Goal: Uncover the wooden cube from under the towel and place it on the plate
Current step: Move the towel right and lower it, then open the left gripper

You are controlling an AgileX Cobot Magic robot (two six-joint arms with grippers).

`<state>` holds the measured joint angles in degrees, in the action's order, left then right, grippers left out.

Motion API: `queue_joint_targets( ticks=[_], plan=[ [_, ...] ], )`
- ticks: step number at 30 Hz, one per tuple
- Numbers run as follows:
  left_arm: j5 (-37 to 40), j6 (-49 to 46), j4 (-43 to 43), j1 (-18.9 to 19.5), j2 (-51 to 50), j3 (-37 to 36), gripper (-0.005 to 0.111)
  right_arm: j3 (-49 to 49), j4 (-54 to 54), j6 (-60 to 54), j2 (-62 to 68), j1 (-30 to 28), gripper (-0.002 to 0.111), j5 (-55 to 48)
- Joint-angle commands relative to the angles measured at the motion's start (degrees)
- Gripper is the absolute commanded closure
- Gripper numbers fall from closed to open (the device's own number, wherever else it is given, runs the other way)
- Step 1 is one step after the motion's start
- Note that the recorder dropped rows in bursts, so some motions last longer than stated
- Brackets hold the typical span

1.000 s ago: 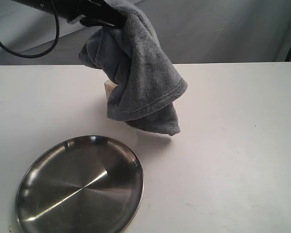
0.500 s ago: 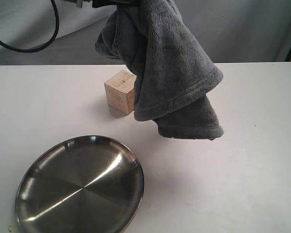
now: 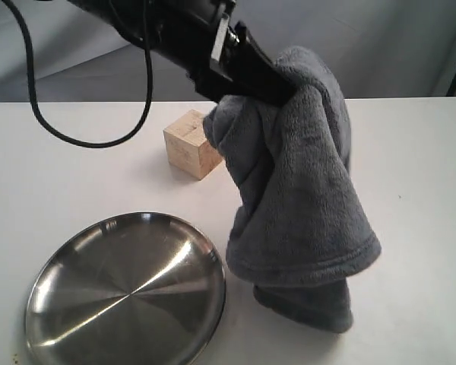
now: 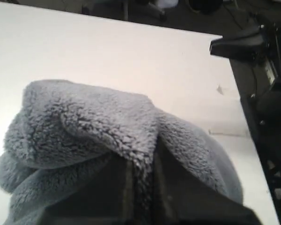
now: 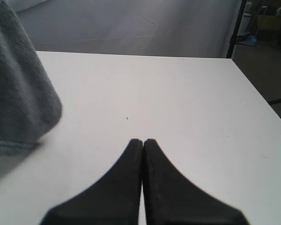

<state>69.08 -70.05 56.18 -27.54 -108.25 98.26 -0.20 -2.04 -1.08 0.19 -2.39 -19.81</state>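
Wooden cube sits bare and upright on table, below left gripper on its arm side. Left gripper is clamped on bunched top of towel. Towel hangs from jaws in thick fold; cannot tell if lower hem touches table. Towel edge overlaps cube corner in exterior view, contact unclear. Plate lies lower, nearer camera, just beside hanging towel. Right gripper is low over table, fingertips pressed together, towel off to one side.

A white table before a grey backdrop.
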Motion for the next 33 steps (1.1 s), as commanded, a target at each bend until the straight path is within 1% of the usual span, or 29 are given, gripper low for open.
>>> queue_joint_targets(
  ticks=[1, 4, 8, 15, 18, 20, 22, 24, 27, 33],
  plan=[
    [-6.6, 1.7, -8.0, -1.5, -2.2, -0.1, 0.107, 0.2, 0.3, 0.2, -0.2, -0.4, 0.108, 0.1],
    [-8.3, 4.2, -10.6, -1.5, -4.6, -0.1, 0.107, 0.2, 0.3, 0.2, -0.2, -0.4, 0.108, 0.1],
    [-7.2, 4.4, -10.5, -2.0, -8.6, -0.1, 0.107, 0.2, 0.3, 0.1, -0.2, -0.4, 0.108, 0.1],
    [-8.0, 4.1, -10.5, -5.6, -15.8, -0.1, 0.107, 0.2, 0.3, 0.1, -0.2, -0.4, 0.108, 0.1],
    [-11.8, 3.5, -12.2, -6.7, -18.2, -0.1, 0.107, 0.2, 0.3, 0.2, -0.2, -0.4, 0.108, 0.1],
    [-15.4, 4.0, -12.9, -6.7, -19.7, -0.1, 0.107, 0.2, 0.3, 0.2, -0.2, -0.4, 0.108, 0.1],
    [-17.2, 4.9, -12.8, -6.7, -20.9, -0.1, 0.107, 0.2, 0.3, 0.2, -0.2, -0.4, 0.108, 0.1],
    [-17.5, 5.4, -11.5, -6.7, -21.8, -0.1, 0.107, 0.2, 0.3, 0.2, -0.2, -0.4, 0.108, 0.1],
    [-16.5, 4.3, -6.3, -7.5, -23.0, -0.1, 0.107, 0.2, 0.3, 0.2, -0.2, -0.4, 0.108, 0.1],
    [-17.2, 2.1, -5.9, -10.4, -25.4, -0.1, 0.107, 0.2, 0.3, 0.0, -0.2, -0.4, 0.108, 0.1]
  ],
)
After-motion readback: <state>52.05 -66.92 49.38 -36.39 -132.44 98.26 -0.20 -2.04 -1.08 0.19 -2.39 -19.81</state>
